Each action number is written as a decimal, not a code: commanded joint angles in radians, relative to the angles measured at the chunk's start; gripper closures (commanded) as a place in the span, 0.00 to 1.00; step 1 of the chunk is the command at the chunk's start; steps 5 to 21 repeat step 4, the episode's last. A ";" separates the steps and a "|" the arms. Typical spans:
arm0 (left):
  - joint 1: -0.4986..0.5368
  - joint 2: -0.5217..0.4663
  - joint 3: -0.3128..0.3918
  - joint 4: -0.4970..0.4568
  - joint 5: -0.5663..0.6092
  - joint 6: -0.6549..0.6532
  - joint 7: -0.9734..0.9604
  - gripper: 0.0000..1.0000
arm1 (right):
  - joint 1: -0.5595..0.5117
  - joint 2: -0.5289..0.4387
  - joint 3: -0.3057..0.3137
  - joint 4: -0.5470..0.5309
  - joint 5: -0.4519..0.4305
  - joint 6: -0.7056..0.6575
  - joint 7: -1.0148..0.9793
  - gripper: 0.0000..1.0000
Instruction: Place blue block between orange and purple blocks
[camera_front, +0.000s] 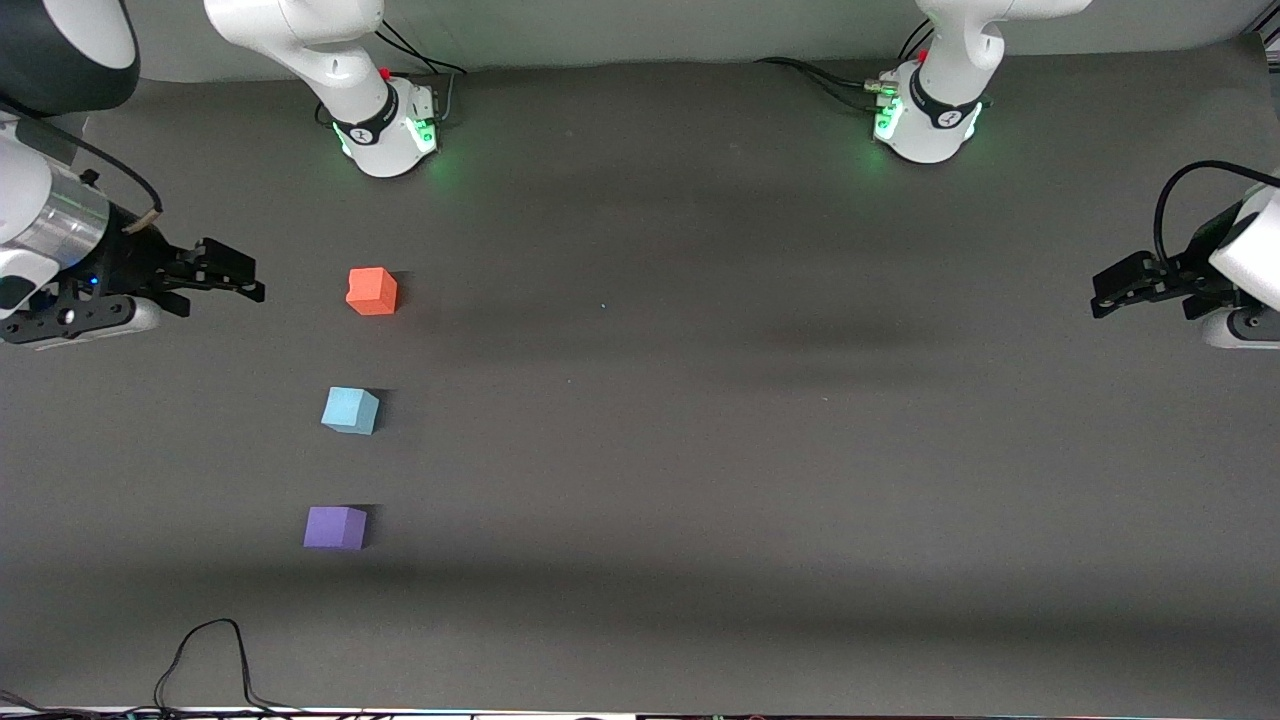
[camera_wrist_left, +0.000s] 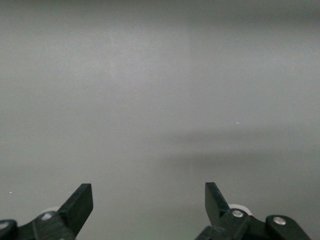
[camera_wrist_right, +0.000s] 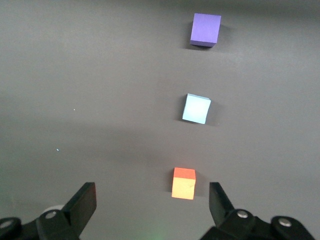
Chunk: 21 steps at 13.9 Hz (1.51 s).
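Note:
Three small cubes stand in a row toward the right arm's end of the table. The orange block (camera_front: 372, 291) is farthest from the front camera and the purple block (camera_front: 335, 527) nearest, with the blue block (camera_front: 350, 410) between them, apart from both. My right gripper (camera_front: 240, 275) is open and empty over the table's edge beside the orange block. Its wrist view shows the right gripper (camera_wrist_right: 150, 190) with the orange block (camera_wrist_right: 183, 183), blue block (camera_wrist_right: 196, 108) and purple block (camera_wrist_right: 205, 30) in line. My left gripper (camera_front: 1100, 295) waits open over the left arm's end; its wrist view shows the left gripper (camera_wrist_left: 149, 192) over bare mat.
The right arm's base (camera_front: 385, 125) and the left arm's base (camera_front: 930, 115) stand along the table's edge farthest from the front camera. A black cable (camera_front: 210, 660) loops onto the mat at the edge nearest that camera. The dark mat (camera_front: 700, 400) stretches between the two arms.

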 joint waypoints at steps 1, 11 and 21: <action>-0.015 -0.013 0.012 -0.013 -0.010 0.011 -0.015 0.00 | -0.003 -0.018 0.006 -0.019 -0.021 0.001 0.028 0.00; -0.015 -0.013 0.012 -0.013 -0.010 0.011 -0.015 0.00 | -0.007 -0.017 0.002 -0.022 -0.021 0.000 0.026 0.00; -0.015 -0.013 0.012 -0.013 -0.010 0.011 -0.015 0.00 | -0.007 -0.017 0.002 -0.022 -0.021 0.000 0.026 0.00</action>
